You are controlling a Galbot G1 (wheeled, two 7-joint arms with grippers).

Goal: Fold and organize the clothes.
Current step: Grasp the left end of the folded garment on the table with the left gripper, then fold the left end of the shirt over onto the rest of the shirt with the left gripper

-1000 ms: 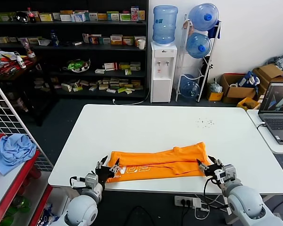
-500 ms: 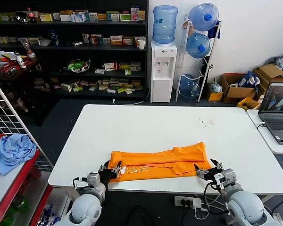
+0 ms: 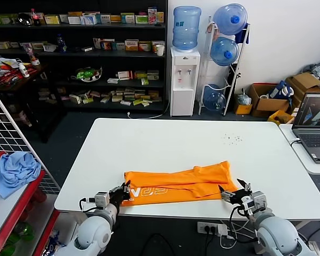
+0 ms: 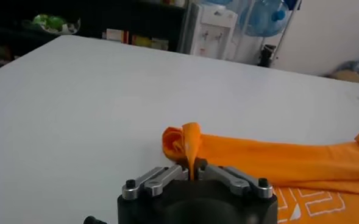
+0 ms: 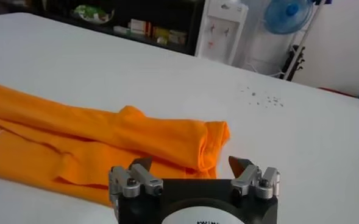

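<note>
Left pincer (image 4: 193, 168) pinches the orange T-shirt (image 3: 176, 185) corner — right pincer (image 5: 192, 165) gapes wide, just beside its other end.

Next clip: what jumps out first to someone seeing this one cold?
The orange T-shirt, folded into a long band, lies along the near edge of the white table. The left gripper is shut on a pinch of the shirt's corner at its left end, while the right gripper waits open at the other end. Behind, a water dispenser stands against the wall.
</note>
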